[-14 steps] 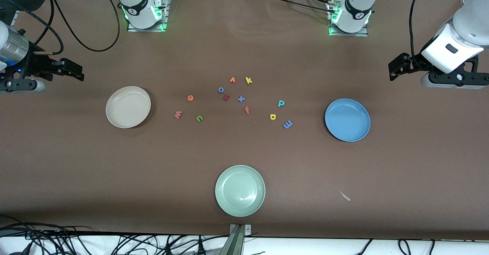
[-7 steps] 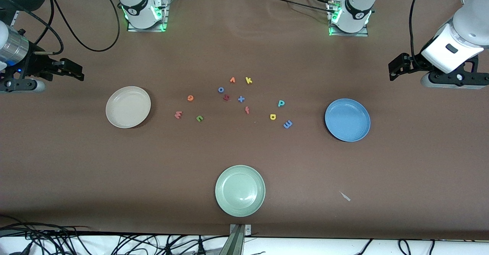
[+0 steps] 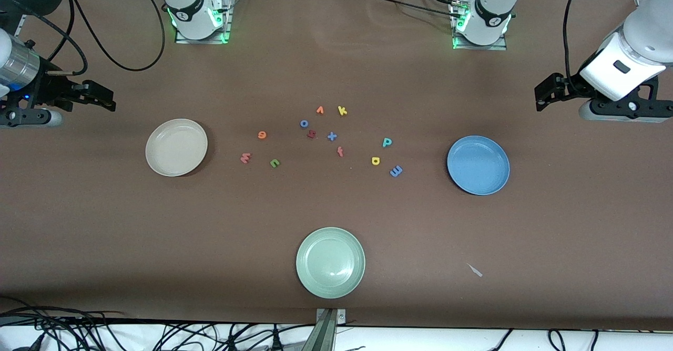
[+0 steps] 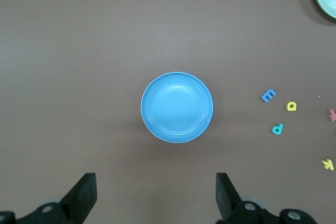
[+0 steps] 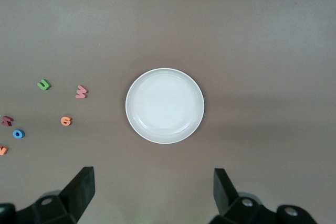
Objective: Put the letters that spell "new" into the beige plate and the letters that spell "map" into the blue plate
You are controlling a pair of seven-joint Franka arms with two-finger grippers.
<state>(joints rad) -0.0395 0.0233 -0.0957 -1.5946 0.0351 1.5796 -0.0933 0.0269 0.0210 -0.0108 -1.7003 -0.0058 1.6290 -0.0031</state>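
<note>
The beige plate (image 3: 176,147) lies empty toward the right arm's end of the table, the blue plate (image 3: 478,164) empty toward the left arm's end. Between them are the pink w (image 3: 245,157), green n (image 3: 275,163) and orange e (image 3: 262,135), then the teal p (image 3: 387,142), yellow a (image 3: 375,160) and blue m (image 3: 396,171). My left gripper (image 3: 544,94) hangs open over bare table beside the blue plate (image 4: 177,107). My right gripper (image 3: 97,96) hangs open beside the beige plate (image 5: 164,105). Neither gripper holds anything.
A pale green plate (image 3: 330,262) sits near the table's front edge. Other letters cluster mid-table: blue o (image 3: 304,123), orange v (image 3: 319,110), yellow k (image 3: 342,111), blue x (image 3: 332,136), red f (image 3: 340,152). A small scrap (image 3: 475,270) lies near the front.
</note>
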